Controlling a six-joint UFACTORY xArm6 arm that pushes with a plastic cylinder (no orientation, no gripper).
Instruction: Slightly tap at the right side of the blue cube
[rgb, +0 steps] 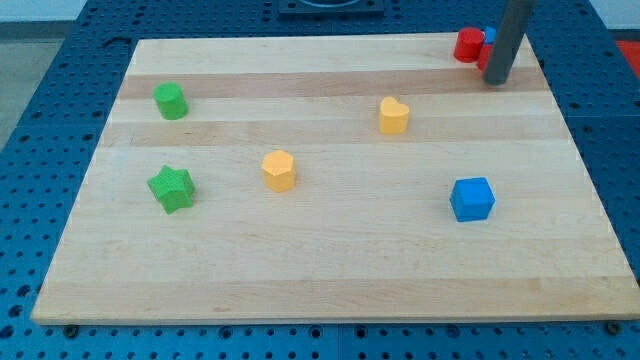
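Camera view: my tip (497, 81) at desk (330, 270) top-right corner, beside red block (468, 45), well above blue cube (472, 198); no claw fitted, state not applicable. Approach from cube's right pending.

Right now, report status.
My tip at the view's top right, beside red blocks. Blue cube untouched, lower right. Path down to its right side clear.

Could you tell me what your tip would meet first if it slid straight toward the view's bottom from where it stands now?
Probably the blue cube: my tip stands near the red blocks, slightly to the view's right of the cube, so it might only graze or pass it.
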